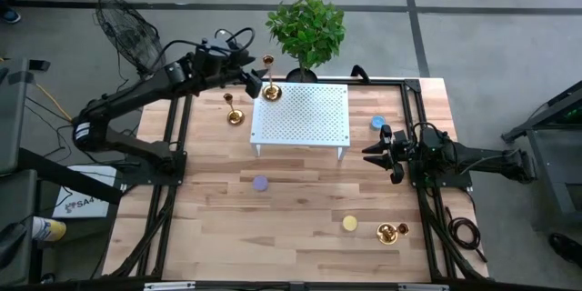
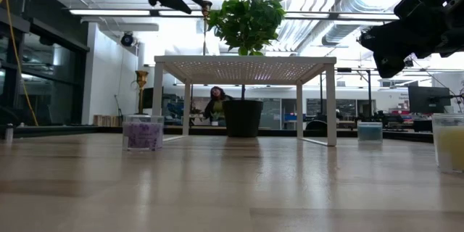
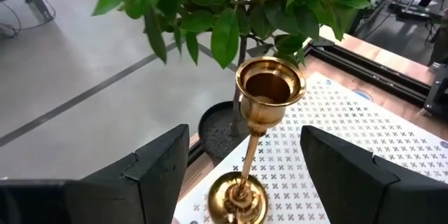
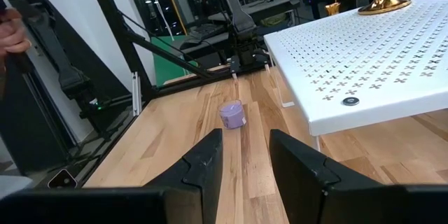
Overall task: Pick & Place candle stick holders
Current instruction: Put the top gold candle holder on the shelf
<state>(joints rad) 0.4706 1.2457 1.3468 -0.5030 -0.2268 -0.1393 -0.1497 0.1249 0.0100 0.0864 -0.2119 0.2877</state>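
Brass candle holder (image 3: pixel 252 147) stands on the white stand (image 1: pixel 305 118); our left gripper (image 3: pixel 245 175) straddles it unclenched, placing done. Next we should back off clear of the stem.

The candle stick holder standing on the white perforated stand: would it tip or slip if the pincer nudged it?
The candle stick holder looks top-heavy: a cup on a thin stem over a small round base, so a high nudge would probably tip it. Its polished surface may slip between the left pincer fingers. It looks stiff.
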